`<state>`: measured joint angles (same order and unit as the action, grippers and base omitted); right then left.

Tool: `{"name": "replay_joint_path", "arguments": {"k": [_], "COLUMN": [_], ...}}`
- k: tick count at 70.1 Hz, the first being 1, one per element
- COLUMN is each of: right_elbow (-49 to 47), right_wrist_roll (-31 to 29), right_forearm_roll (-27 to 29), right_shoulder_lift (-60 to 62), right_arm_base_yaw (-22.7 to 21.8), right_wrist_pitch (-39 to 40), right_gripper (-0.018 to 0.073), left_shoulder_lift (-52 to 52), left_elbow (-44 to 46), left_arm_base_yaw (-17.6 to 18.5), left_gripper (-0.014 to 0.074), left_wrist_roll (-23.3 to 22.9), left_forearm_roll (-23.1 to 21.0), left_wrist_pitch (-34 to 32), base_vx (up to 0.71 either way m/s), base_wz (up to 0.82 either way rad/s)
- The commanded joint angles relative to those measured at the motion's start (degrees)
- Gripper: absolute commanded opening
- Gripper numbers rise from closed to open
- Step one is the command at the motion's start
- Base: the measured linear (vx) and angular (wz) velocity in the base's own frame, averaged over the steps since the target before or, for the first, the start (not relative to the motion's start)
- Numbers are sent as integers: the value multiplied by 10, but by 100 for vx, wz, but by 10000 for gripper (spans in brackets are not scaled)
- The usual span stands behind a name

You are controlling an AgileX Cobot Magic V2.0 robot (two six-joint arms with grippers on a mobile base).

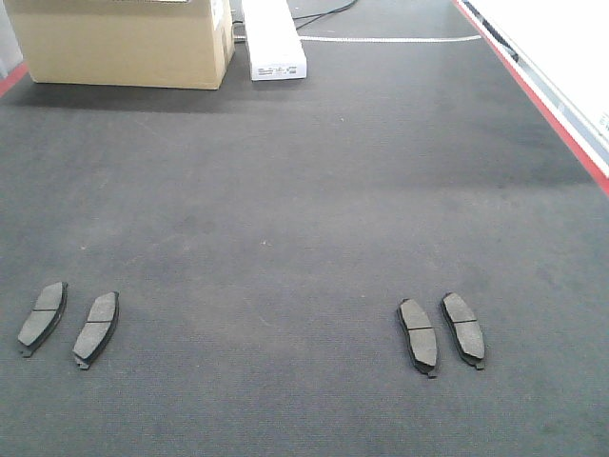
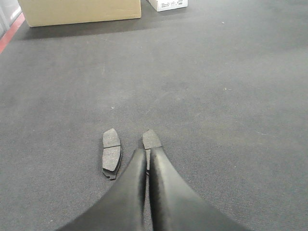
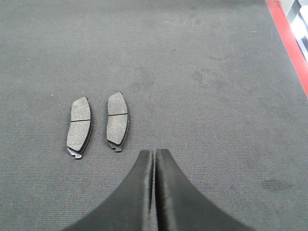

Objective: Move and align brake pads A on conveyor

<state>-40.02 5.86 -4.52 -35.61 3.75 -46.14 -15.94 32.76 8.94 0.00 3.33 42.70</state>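
**Four pads down in two pairs, both claws pinched empty**

Nearest to you: the left gripper point(image 2: 147, 153) has its fingers pressed together with only a hairline seam, nothing between them. It sits right over the near end of one pad point(image 2: 151, 139), covering part of it, but you can still judge that pad's angle from the left wrist view. Its neighbour point(image 2: 111, 150) lies just beside it, fully visible, flat on the belt.

The right gripper point(image 3: 154, 153) is the same — fingers closed to a slit, holding nothing. It hangs near the right-hand pair but off to their right, touching neither.

Pad positions on the conveyor point(image 1: 285, 209), front view:
- Left pair: outer pad point(image 1: 43, 314) and inner pad point(image 1: 96, 327), side by side, not touching, both leaning right at the far end.
- Right pair: inner pad point(image 1: 417, 333) and outer pad point(image 1: 462, 328), side by side, leaning left at the far end.

The pairs mirror each other, one per arm — my read is that's why each claw sits by its own pair. The pairs are well apart, with bare belt between. Within a pair the pads look parallel; across pairs they don't, so alignment looks unfinished if you want one common heading.

Far end: a cardboard box point(image 1: 124, 43) and a white carton point(image 1: 271, 38) stand on the belt, well clear of the pads. The red edge strip point(image 1: 542, 100) runs down the right.
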Motion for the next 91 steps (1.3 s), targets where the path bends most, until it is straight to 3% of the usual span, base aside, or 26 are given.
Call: {"name": "replay_joint_path", "arguments": {"k": [1, 25, 39, 52, 65, 69, 91], "right_elbow": [-14, -14, -14, -14, -14, -14, -14], "right_wrist_roll": [-1, -1, -1, -1, -1, -1, -1], "right_forearm_roll": [-10, -8, -8, -8, -8, -8, -8], "right_shoulder_lift": [-1, -1, -1, -1, -1, -1, -1], "right_arm_base_yaw": [-4, -4, -4, -4, -4, -4, -4], "right_wrist_pitch": [33, 31, 31, 31, 30, 29, 31], "right_gripper": [-8, -8, -8, -8, -8, -8, -8], "left_shoulder_lift": [-5, 19, 104, 177, 175, 175, 175], "left_elbow": [12, -2, -117, -242, -354, -352, -353], "left_arm_base_yaw": [2, -28, -62, -63, -63, -63, -63], "left_gripper": [-6, -6, -6, -6, -6, -6, -6], "left_wrist_roll": [-4, -4, -4, -4, -6, -6, -5], "left_forearm_roll": [0, -1, -5, -5, -5, -5, -3], "left_wrist_pitch": [-44, -57, -181, -298, -401, -376, -370], "base_vx": [0, 0, 0, 0, 0, 0, 0], "base_wz": [0, 0, 0, 0, 0, 0, 0]}}
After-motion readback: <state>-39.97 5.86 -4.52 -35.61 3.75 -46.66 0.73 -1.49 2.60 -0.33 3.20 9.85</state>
